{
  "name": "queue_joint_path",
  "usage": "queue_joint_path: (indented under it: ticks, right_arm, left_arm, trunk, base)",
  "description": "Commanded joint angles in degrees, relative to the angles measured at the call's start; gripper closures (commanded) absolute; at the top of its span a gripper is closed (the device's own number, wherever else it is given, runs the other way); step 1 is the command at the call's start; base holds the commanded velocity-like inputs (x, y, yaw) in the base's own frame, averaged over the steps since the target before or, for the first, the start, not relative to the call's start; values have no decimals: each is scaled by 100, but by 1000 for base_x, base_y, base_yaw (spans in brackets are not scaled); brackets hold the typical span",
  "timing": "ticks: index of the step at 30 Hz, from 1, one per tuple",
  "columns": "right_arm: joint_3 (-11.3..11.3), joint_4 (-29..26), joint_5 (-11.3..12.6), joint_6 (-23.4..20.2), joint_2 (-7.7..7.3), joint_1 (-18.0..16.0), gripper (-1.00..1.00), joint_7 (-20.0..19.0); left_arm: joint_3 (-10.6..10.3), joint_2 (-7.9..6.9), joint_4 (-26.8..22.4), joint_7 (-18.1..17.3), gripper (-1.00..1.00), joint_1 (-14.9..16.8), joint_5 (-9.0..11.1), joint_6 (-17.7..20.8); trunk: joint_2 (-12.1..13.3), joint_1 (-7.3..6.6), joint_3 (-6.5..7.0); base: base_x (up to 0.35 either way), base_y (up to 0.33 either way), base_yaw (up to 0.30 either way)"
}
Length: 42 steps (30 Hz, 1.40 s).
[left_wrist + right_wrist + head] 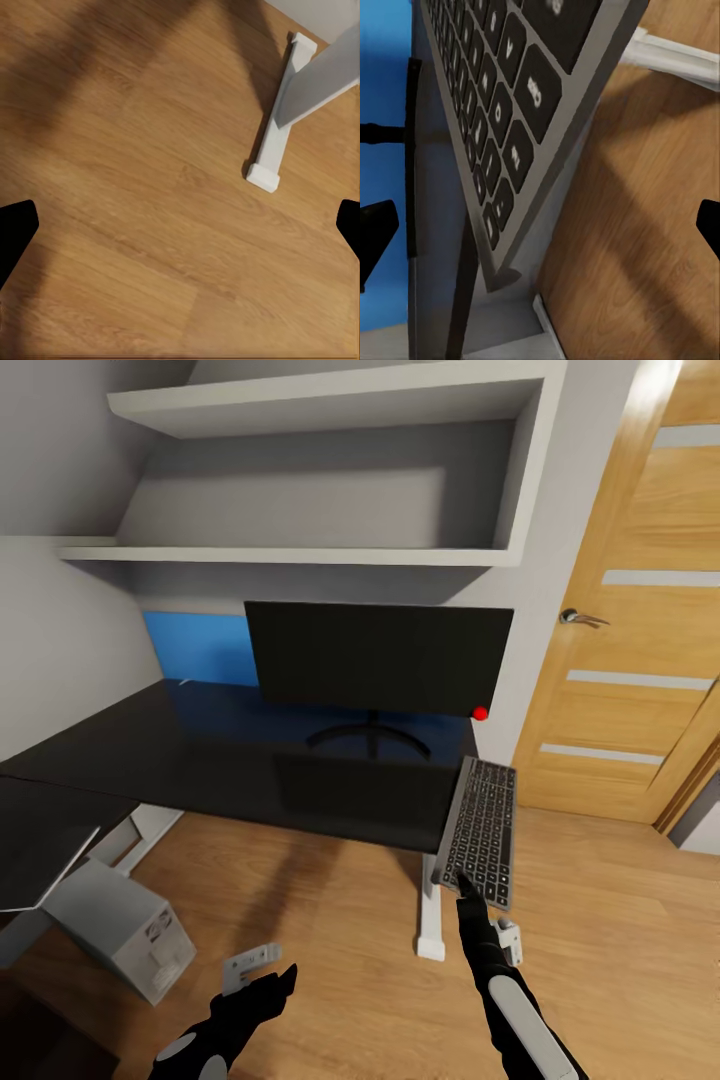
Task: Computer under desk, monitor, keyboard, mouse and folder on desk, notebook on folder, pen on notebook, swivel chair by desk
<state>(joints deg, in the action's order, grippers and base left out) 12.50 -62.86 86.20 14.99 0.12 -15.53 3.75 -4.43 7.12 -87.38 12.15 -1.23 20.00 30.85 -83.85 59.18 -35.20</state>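
Both your grippers showed open jaws: the right gripper [466, 888] was near the keyboard [483, 827] overhanging the desk's [200, 750] right front corner, the left gripper [272, 982] over floor.

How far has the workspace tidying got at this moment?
Done: monitor stands on the desk; computer sits beneath it. In hand: right gripper is at the keyboard, which overhangs the desk's edge. Left: mouse, folder, notebook, pen, chair.

Behind the monitor [378, 657] the blue panel [196, 648] is partly hidden, and left of the monitor the desk [150, 745] runs out of frame.
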Motion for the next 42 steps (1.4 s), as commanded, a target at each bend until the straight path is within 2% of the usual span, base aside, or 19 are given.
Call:
queue_joint_path:
  ticks: [1,12,20,27,29,32,35,36,37,38,39,40,42]
  right_arm:
    - [16,-7,38,39,-4,-3,-100,20]
    - [16,-7,38,39,-11,-3,-100,20]
    - [22,16,30,33,-6,-3,-100,21]
    - [82,384,-23,50,30,-4,-100,19]
    - [112,514,-104,67,36,-3,-100,9]
    - [323,1585,-465,155,52,-5,-100,-24]
    - [427,2359,-835,322,109,-6,-100,-34]
    - [461,2913,-1191,552,231,-4,-100,-38]
    - [465,3091,-1323,662,274,-4,-100,-37]
    - [471,3606,-1747,1109,363,-4,-100,-35]
    - [470,3911,-2016,1458,392,-3,-100,-34]
    - [468,4172,-2239,1817,410,-3,-100,-32]
    - [466,4488,-2458,2300,417,-3,-100,-30]
  left_arm:
    - [-5,0,-8,51,-100,0,58,17]
    - [-5,2,0,51,-100,0,59,17]
    - [-5,4,23,51,-100,0,58,19]
    - [2,-8,12,51,-100,0,57,39]
    - [3,-13,7,51,-100,0,57,42]
    - [1,-13,1,54,-100,0,55,29]
    - [15,-18,17,70,-100,0,56,24]
    - [25,-20,43,71,-100,0,56,22]
    - [22,-21,51,70,-100,0,52,19]
    - [18,-22,94,69,-100,0,53,15]
    - [16,-20,185,64,-100,0,54,10]
    - [13,-21,354,59,-100,0,52,3]
    - [9,-19,680,55,-100,0,44,-6]
  trunk:
    - [-3,-2,-4]
    - [-3,-2,-4]
    - [-3,-2,-4]
    - [-3,-2,-4]
    - [-3,-2,-4]
    - [-3,-2,-4]
    - [-3,-2,-4]
    - [-3,-2,-4]
    - [-3,-2,-4]
    - [-3,-2,-4]
    - [-3,-2,-4]
    - [-3,-2,-4]
    - [-3,-2,-4]
  base:
    - [-244,0,0]
    - [-230,-36,0]
    - [-54,-52,0]
    - [-3,-3,0]
    - [0,0,0]
    - [0,0,0]
    - [0,0,0]
    - [0,0,0]
    - [0,0,0]
    - [0,0,0]
    - [0,0,0]
    - [0,0,0]
    - [0,0,0]
